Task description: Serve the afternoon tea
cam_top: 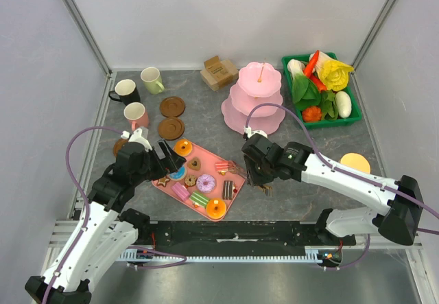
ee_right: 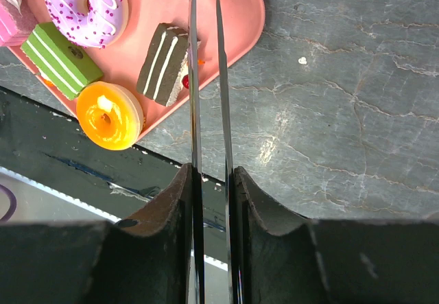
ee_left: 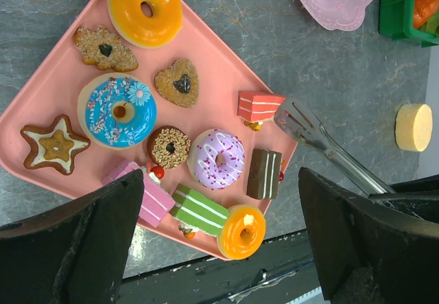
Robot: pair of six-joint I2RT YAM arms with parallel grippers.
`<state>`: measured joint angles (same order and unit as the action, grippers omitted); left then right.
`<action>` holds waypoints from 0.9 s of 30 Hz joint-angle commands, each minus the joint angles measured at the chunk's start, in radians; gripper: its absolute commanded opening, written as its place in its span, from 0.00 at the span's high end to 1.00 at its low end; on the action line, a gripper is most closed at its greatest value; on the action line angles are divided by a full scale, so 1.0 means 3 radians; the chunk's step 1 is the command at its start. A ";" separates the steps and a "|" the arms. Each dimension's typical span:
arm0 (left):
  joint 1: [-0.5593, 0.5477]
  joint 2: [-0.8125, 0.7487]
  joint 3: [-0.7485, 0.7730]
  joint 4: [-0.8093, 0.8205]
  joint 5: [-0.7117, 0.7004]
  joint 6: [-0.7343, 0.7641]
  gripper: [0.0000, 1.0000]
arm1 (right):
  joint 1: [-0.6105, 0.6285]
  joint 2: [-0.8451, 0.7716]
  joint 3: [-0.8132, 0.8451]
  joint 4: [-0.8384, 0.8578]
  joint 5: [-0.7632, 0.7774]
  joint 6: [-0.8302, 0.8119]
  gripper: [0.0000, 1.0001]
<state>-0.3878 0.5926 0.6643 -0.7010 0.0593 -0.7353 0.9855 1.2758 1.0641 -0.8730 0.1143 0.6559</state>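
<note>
Several toy pastries lie on the flat pink tray (cam_top: pixel 209 156), also seen in the left wrist view (ee_left: pixel 48 105). Among them are a blue donut (ee_left: pixel 116 110), a purple donut (ee_left: pixel 217 158), a red cake slice (ee_left: pixel 258 106) and a brown cake slice (ee_right: pixel 163 62). My right gripper (cam_top: pixel 258 175) (ee_right: pixel 209 180) is shut on metal tongs (ee_left: pixel 305 129) (ee_right: pixel 192 98). Their tips reach the red cake slice at the tray's right edge. My left gripper (cam_top: pixel 163 157) (ee_left: pixel 219 249) is open and empty above the tray's left edge. The black mug (cam_top: pixel 125 91), green mug (cam_top: pixel 152 79), pink mug (cam_top: pixel 136 115) and brown coasters (cam_top: pixel 173 106) stand at the back left.
A pink three-tier stand (cam_top: pixel 252 98) stands behind the right gripper. A green basket (cam_top: pixel 353 120) of toy vegetables is at the back right, and a cardboard box (cam_top: pixel 218 72) at the back. A yellow disc (cam_top: pixel 354 162) lies at the right. The table's front edge is just below the tray.
</note>
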 commanded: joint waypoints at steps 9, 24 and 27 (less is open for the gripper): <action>0.0009 -0.0027 0.0020 0.0076 0.0022 -0.0003 0.01 | -0.0084 -0.0366 0.0191 0.0062 0.0493 0.0191 0.76; 0.0009 0.0024 -0.0016 0.0184 0.0048 -0.0054 0.01 | -0.1362 -0.0623 0.0119 0.0205 0.0734 0.0043 0.74; 0.0004 0.0070 -0.0001 0.0214 0.0073 -0.0055 0.01 | -0.1556 -0.0505 0.0083 0.0419 0.0632 -0.0008 0.74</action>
<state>-0.3878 0.5983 0.6643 -0.6949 0.0601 -0.7357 0.5774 1.0916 1.0679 -0.8612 0.2798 0.6773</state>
